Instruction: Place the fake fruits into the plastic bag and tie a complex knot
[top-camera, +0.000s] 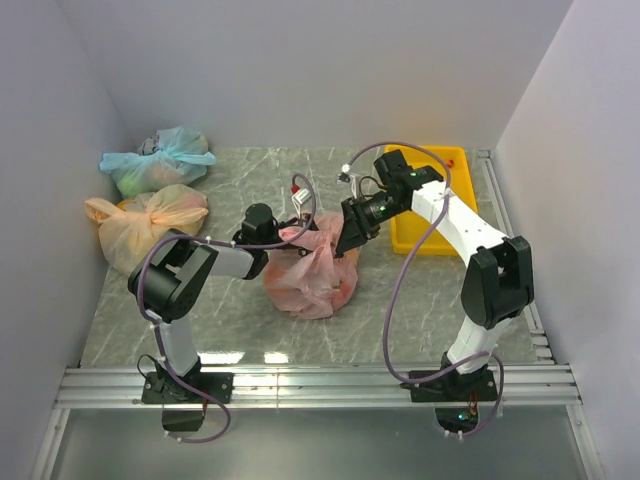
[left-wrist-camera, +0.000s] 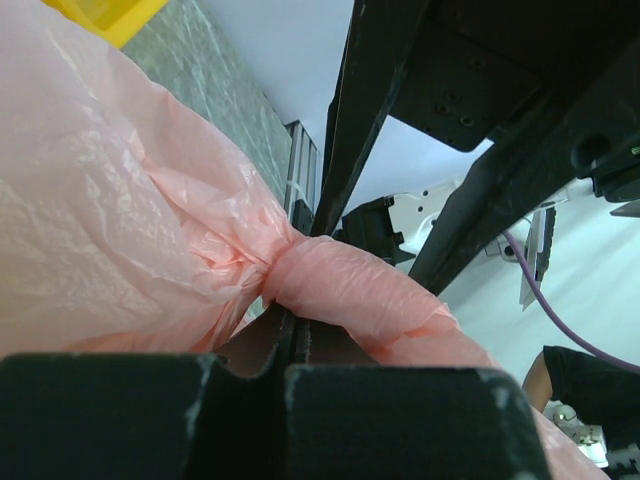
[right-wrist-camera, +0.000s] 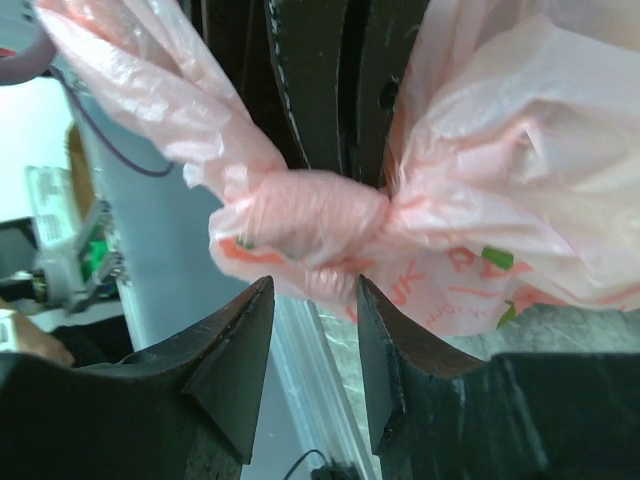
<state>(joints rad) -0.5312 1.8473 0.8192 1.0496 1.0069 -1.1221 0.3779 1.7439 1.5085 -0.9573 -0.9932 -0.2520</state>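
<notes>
While eyeing the salmon-pink plastic bag (top-camera: 312, 275) slumped mid-counter (top-camera: 230, 320), note the left gripper (left-wrist-camera: 292, 330), jaws clamped on a twisted strand beside the knot (right-wrist-camera: 310, 215). Note the right gripper (right-wrist-camera: 315, 300), jaws parted just below that knot and holding nothing. Expect trouble from a hard pull: thin film tearing, or the strand slipping free and slackening the tie. Cannot make out the fake fruits through the plastic.
</notes>
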